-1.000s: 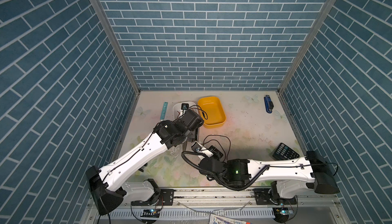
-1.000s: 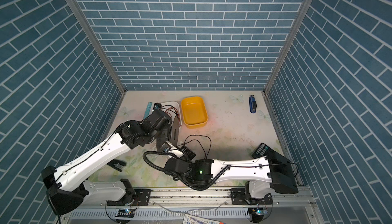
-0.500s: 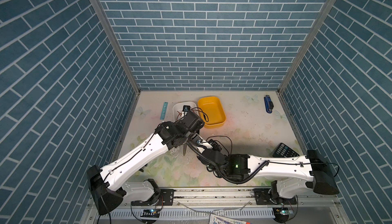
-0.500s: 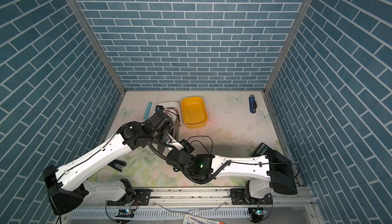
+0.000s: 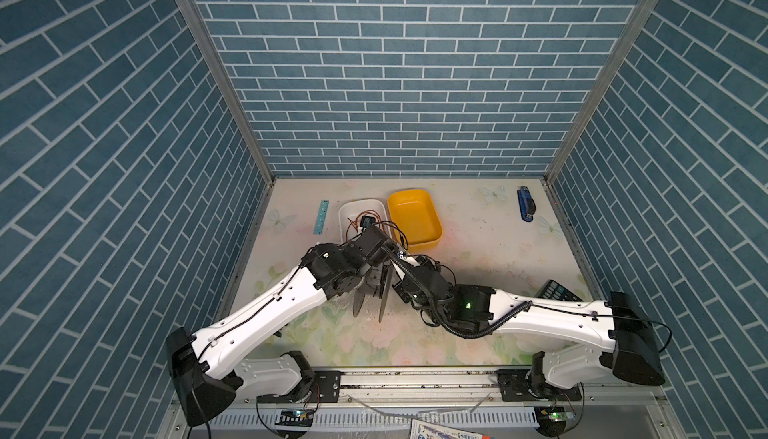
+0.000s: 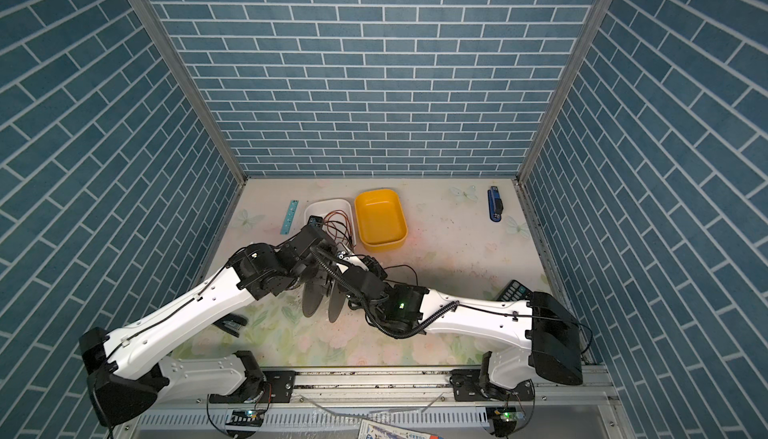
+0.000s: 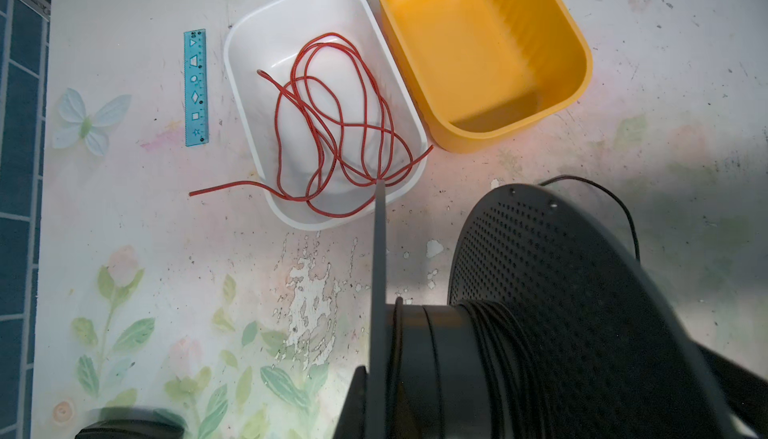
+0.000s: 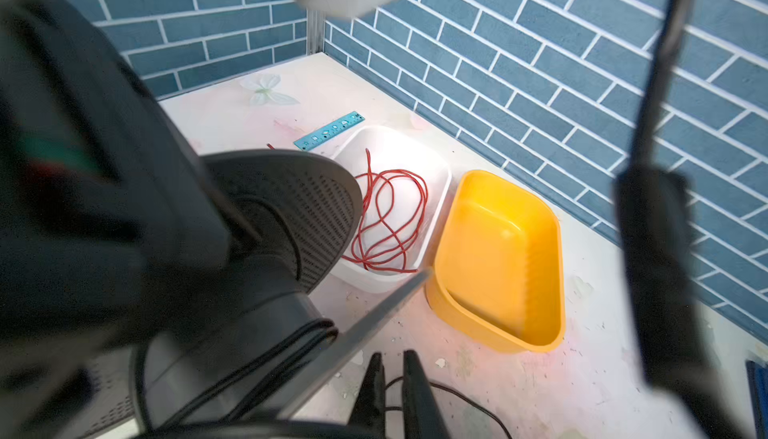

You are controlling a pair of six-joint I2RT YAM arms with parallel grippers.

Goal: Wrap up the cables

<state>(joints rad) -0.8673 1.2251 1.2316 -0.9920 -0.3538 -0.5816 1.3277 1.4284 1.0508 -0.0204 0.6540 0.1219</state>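
1. A black spool is gripped by one flange in the closed left end effector, near the middle of the worktop, so that the hub is presented for winding
2. The thin black cable is partly wound on that hub, and the rest is trailed loosely toward the right edge
3. The right end effector is set just beside the spool with a narrow gap between its jaws; the cable is crossed there, probably for guiding, though a pinch cannot be told
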